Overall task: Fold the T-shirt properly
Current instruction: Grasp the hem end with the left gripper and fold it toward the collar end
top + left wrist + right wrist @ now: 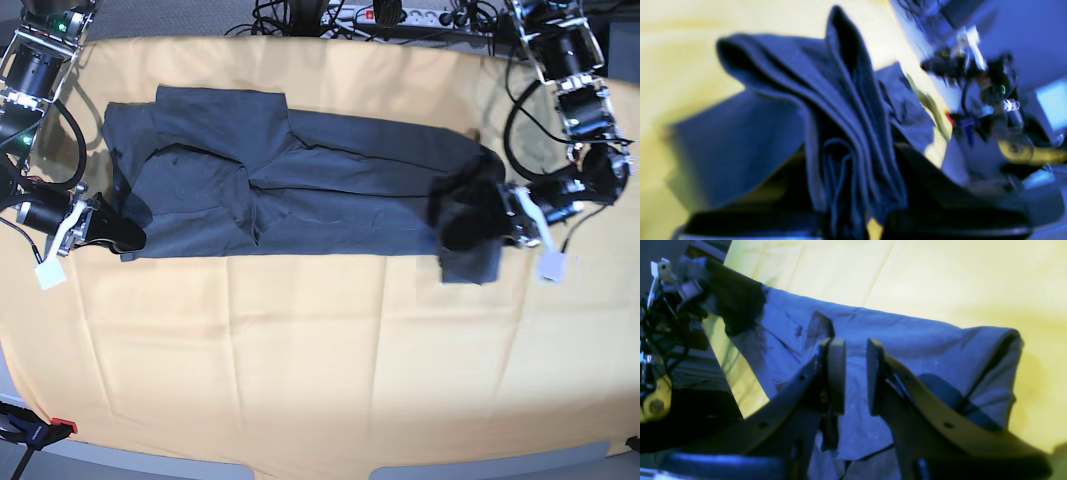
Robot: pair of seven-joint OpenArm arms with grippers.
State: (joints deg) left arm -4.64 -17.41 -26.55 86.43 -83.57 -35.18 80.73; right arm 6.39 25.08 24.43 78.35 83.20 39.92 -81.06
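Note:
The dark slate-blue T-shirt (300,195) lies stretched across the far half of the table, folded lengthwise with creases. My left gripper (478,228) is at its right end, shut on a bunched fold that hangs in a flap. In the blurred left wrist view the gathered cloth (840,110) runs between the dark fingers of the gripper (848,160). My right gripper (122,238) is at the shirt's left front corner. In the right wrist view its pads stand slightly apart (855,373), nothing between them, with the shirt (923,340) behind.
The pale yellow-orange table cloth (320,350) covers the table. Cables and a power strip (400,14) lie along the back edge. White tags hang by both wrists, one (50,275) on the left and one (553,266) on the right. A clamp (35,432) sits at the front left corner.

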